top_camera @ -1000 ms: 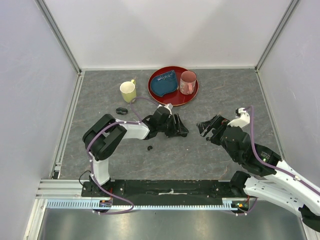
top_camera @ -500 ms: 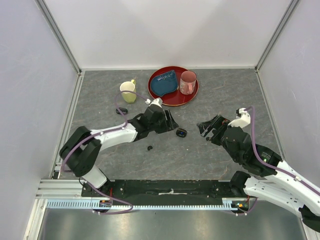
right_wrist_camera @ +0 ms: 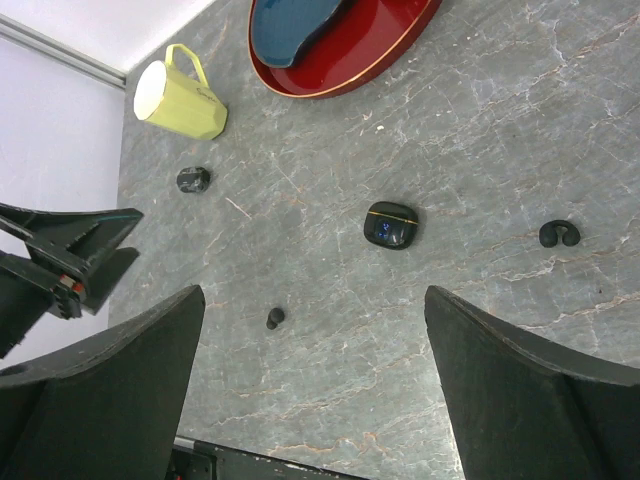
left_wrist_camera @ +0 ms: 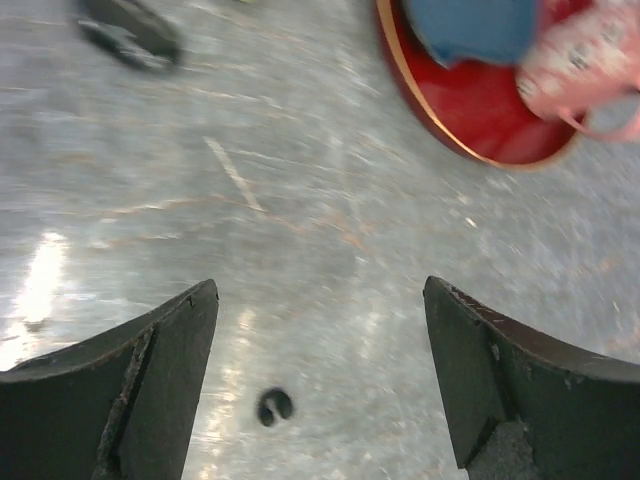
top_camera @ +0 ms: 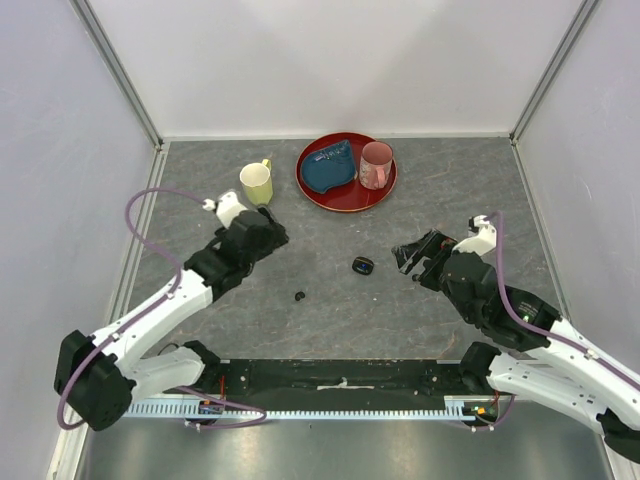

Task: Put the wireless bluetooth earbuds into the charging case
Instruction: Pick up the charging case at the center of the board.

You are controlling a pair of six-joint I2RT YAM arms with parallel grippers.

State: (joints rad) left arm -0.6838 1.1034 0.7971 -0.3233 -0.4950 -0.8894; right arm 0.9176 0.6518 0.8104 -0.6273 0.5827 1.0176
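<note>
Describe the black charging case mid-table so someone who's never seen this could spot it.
Find the round red tray at the back of the grey table, then come straight toward the near edge. The charging case lies alone there: a rounded black box with a blue glow on top, bigger than the tiny black earbud to its left.

The left arm stretches forward, the right arm bends inward; both jaws gape empty
</note>
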